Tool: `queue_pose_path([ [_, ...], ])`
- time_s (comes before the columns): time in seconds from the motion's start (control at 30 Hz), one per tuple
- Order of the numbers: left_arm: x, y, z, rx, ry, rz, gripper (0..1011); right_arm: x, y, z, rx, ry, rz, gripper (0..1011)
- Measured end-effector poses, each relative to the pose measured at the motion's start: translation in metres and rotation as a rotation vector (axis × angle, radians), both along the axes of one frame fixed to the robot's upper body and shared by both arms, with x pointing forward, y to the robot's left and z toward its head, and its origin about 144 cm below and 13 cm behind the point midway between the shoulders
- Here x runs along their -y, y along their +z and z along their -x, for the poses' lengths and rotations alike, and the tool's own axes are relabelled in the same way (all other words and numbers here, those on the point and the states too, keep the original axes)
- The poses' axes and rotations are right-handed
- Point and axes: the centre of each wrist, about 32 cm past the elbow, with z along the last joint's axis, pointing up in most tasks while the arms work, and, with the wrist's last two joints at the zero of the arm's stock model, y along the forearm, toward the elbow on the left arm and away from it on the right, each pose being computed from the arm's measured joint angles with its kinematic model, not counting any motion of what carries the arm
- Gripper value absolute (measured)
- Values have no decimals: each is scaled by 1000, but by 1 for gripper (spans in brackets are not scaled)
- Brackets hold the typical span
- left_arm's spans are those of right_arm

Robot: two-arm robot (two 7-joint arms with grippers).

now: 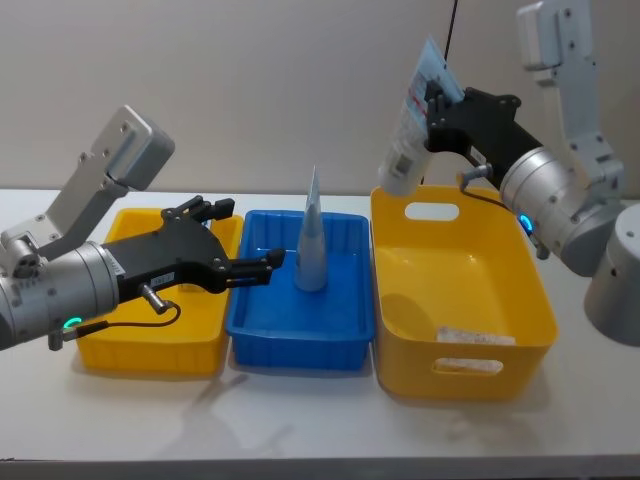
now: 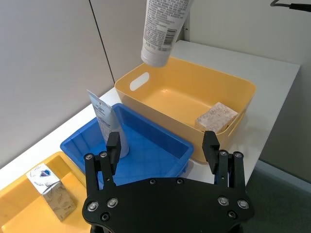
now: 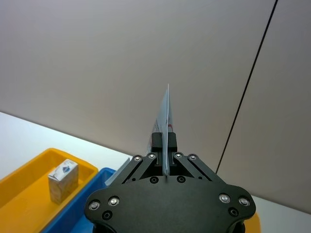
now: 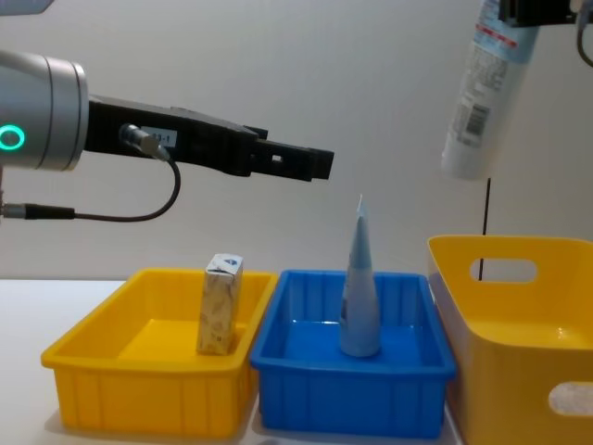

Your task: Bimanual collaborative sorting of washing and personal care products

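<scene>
The right gripper (image 1: pixel 437 98) pinches the flat end of a tube (image 1: pixel 414 125), holding it cap down, high over the back left corner of the big yellow bin (image 1: pixel 530 330). A pack (image 2: pixel 216 116) lies in that bin. The left gripper (image 1: pixel 240 240) hangs with wide jaws, holding nothing, over the blue tray (image 1: pixel 262 340), where another tube (image 1: pixel 312 240) stands. One pack (image 4: pixel 220 304) stands in the yellow tray (image 4: pixel 102 380).
</scene>
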Motion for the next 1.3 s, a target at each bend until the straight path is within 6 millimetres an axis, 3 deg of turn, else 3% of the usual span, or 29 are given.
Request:
queue_pose_path([
  [0.67,0,0,0,0,0,0,1001,14,-16,1,-60,-73,37,34],
  [0.93,0,0,0,0,0,0,1002,16,-19,1,-71,-85,42,242],
  [1.03,0,0,0,0,0,0,1001,17,-20,1,-74,-88,43,391],
  [1.3,0,0,0,0,0,0,1001,18,-22,1,-79,-92,45,597],
])
